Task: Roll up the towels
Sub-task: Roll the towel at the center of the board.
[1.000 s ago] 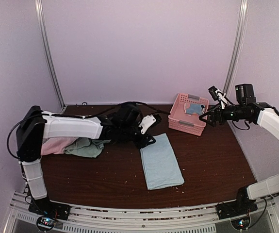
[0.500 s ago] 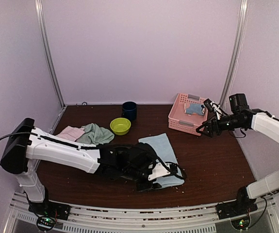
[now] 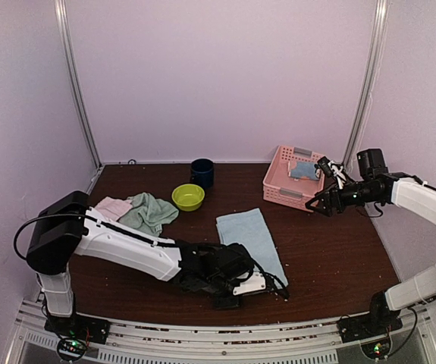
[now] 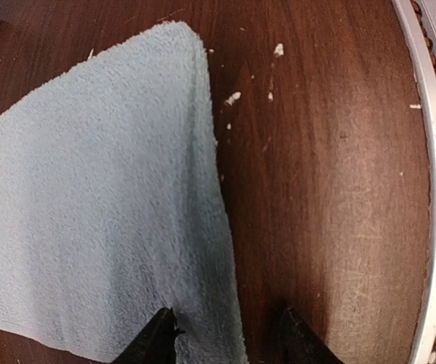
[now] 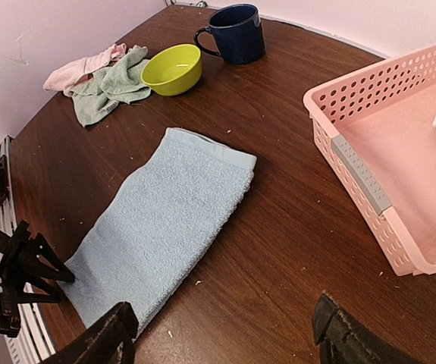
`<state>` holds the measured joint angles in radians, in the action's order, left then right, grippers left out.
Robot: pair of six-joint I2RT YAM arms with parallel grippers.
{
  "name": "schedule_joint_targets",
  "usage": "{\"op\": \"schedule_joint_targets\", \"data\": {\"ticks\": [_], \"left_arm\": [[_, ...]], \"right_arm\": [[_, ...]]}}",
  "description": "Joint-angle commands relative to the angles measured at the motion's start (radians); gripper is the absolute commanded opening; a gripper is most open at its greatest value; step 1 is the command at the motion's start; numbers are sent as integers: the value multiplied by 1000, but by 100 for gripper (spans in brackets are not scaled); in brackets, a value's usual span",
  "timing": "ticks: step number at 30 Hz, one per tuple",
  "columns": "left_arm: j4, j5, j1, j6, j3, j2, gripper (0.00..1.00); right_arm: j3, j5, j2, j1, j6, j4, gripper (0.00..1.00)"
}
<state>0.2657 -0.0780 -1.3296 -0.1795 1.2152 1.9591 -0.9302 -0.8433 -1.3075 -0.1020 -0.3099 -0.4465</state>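
The left arm (image 3: 127, 246) has drawn back toward the near edge of the dark wood table (image 3: 339, 258) since half a second ago, uncovering the flat, rectangular pale blue towel (image 3: 249, 235) at centre. The left gripper (image 4: 229, 345) straddles its near terry hem toward the left corner, fingers apart. The right gripper (image 5: 221, 322) hangs spread wide beside the pink lattice basket (image 3: 286, 193), seemingly empty. The mint towel (image 3: 149, 212) and pink towel (image 3: 111, 206) lie crumpled at far left.

A lime-green round bowl (image 3: 188, 197) sits on the dark brown wooden table (image 3: 331, 250), just in front of a dark blue handled mug (image 3: 202, 173). A pink perforated plastic basket (image 3: 288, 198) stands at the back right. Pale crumbs (image 4: 233, 98) dot the wood.
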Motion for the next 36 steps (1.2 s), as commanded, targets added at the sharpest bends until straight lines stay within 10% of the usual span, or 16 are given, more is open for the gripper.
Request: {"op": "schedule_joint_targets", "data": {"ticks": [1, 19, 23, 36], "left_arm": [[-45, -20, -5, -31, 41, 36, 47], [-19, 10, 2, -25, 15, 32, 6], [-56, 169, 53, 23, -11, -7, 0], [-226, 861, 268, 286, -41, 62, 0]], "right_arm": [[7, -25, -9, -7, 3, 20, 82], [-130, -121, -57, -22, -166, -240, 68], [-181, -44, -66, -147, -352, -458, 59], [70, 50, -15, -323, -474, -381, 49]]}}
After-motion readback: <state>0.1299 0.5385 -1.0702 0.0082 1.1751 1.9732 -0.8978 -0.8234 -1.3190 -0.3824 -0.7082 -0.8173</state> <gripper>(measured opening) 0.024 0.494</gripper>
